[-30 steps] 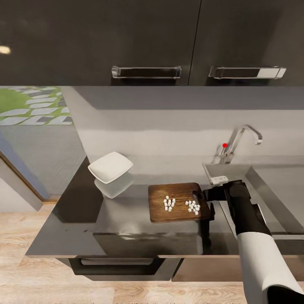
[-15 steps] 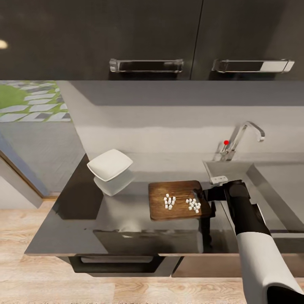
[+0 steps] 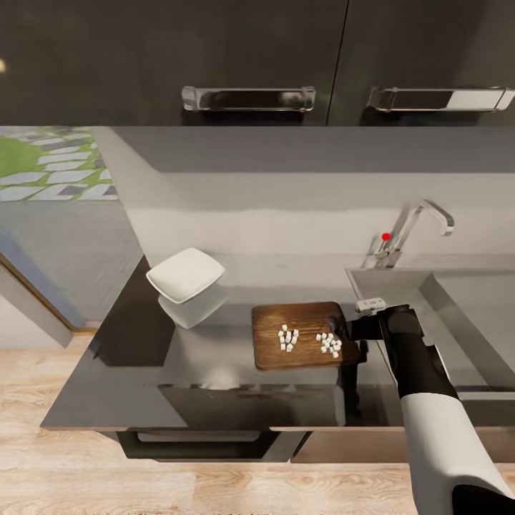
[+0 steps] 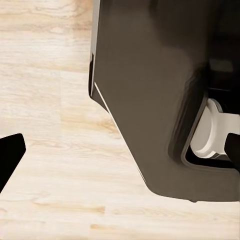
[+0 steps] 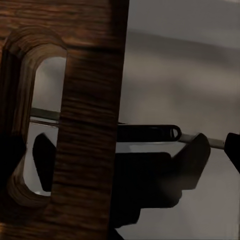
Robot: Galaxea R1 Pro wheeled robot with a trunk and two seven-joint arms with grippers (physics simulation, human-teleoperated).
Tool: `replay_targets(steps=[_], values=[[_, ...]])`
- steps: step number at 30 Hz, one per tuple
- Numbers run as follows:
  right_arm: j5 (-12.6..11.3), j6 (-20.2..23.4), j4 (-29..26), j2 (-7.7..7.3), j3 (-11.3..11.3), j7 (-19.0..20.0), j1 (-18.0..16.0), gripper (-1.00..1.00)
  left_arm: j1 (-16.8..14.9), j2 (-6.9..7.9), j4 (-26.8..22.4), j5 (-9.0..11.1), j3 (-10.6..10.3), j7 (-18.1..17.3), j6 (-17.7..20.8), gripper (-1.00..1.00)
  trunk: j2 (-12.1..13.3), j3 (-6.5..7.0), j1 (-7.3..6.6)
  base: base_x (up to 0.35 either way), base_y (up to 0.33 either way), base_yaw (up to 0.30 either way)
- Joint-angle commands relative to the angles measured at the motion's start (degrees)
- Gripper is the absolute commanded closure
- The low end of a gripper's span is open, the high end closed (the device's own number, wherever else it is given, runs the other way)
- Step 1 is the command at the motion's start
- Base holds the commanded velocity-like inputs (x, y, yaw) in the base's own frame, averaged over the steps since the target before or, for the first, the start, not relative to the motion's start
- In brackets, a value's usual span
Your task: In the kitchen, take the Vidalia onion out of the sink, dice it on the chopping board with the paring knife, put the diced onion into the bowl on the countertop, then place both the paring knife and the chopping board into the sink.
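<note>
The chopping board (image 3: 304, 336) lies at the countertop's (image 3: 129, 379) middle, just left of the sink (image 3: 436, 300). Two small heaps of white diced onion (image 3: 287, 338) rest on it. My right gripper (image 3: 352, 331) is open around the board's right edge. In the right wrist view the board (image 5: 85, 125) with its handle hole passes between the dark fingers (image 5: 234, 150). The white bowl (image 3: 185, 275) stands to the board's left, tilted. I cannot make out the paring knife. My left gripper (image 4: 122, 150) hangs open over the wooden floor.
The chrome faucet (image 3: 422, 218) with its red knob (image 3: 386, 236) stands behind the sink. Dark upper cabinets with metal handles (image 3: 248, 98) hang above the counter. A window (image 3: 50, 164) is at the left. The counter's front edge runs along the near side.
The whole head view has shifted, so the camera moved. The board stays on the countertop with the onion pieces on it, and the bowl has not moved.
</note>
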Motion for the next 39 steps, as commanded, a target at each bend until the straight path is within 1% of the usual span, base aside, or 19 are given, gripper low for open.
replay_targets(steps=[1, 8, 9, 12, 16, 28, 29, 30, 31, 33, 39], values=[[0.6, 0.1, -0.1, -0.02, -0.1, 0.6, 0.0, -1.00, -0.1, -0.01, 0.3, 0.6, -0.5, -0.4, -0.4, -1.00, -0.1, -0.19, 0.03, 0.000, 0.000, 0.000], [0.8, 0.1, -0.1, -0.03, -0.1, 0.5, 0.0, -1.00, -0.1, -0.01, 0.3, 0.6, -0.5, -0.4, -0.4, -1.00, -0.1, -0.41, 0.03, 0.000, 0.000, 0.000], [1.0, -0.2, 0.1, 0.30, 0.3, 0.3, 0.0, -1.00, -0.1, -0.34, 0.0, 0.5, -0.3, -0.7, -0.6, -1.00, -0.1, -0.41, 0.03, 0.000, 0.000, 0.000], [0.9, -0.2, 0.2, 0.87, 0.0, 0.3, 0.0, -1.00, 0.0, -0.44, 0.0, 0.5, -0.3, -0.7, -0.6, -1.00, -0.1, -0.41, 0.03, 0.000, 0.000, 0.000], [1.6, -0.2, 0.2, 0.45, -0.2, 0.4, 0.0, -1.00, 0.0, -0.45, 0.0, 0.5, -0.4, -0.7, -0.5, -1.00, -0.1, -0.41, 0.03, 0.000, 0.000, 0.000], [1.7, -0.1, 0.2, 0.44, -0.2, 0.4, 0.0, -1.00, 0.0, -0.45, 0.1, 0.3, -0.5, -0.5, -0.6, -1.00, -0.1, -0.41, 0.03, 0.000, -0.020, 0.000], [2.3, -0.1, 0.2, 0.47, -0.2, 0.4, 0.0, -1.00, 0.0, -0.45, 0.1, 0.3, -0.5, -0.5, -0.6, -1.00, -0.1, -0.41, 0.03, 0.000, -0.307, 0.000], [4.1, -0.1, 0.2, 0.49, -0.2, 0.4, 0.0, -1.00, 0.0, -0.45, 0.1, 0.3, -0.5, -0.5, -0.6, -1.00, -0.1, -0.41, 0.03, 0.000, -0.110, 0.000], [5.0, -0.1, 0.2, 0.49, -0.2, 0.5, -0.1, -1.00, 0.0, -0.45, 0.1, 0.3, -0.5, -0.5, -0.6, -1.00, -0.1, -0.41, 0.03, 0.000, -0.029, 0.000], [5.4, -0.1, 0.2, 0.49, -0.2, 0.5, 0.0, -1.00, 0.0, -0.45, 0.1, 0.3, -0.5, -0.6, -0.6, -1.00, -0.1, -0.41, 0.03, 0.000, -0.005, 0.000], [5.3, -0.1, 0.2, 0.58, -0.1, 0.5, 0.0, -1.00, 0.0, -0.45, 0.1, 0.3, -0.5, -0.6, -0.6, -1.00, -0.1, -0.41, 0.03, 0.000, 0.000, 0.000]])
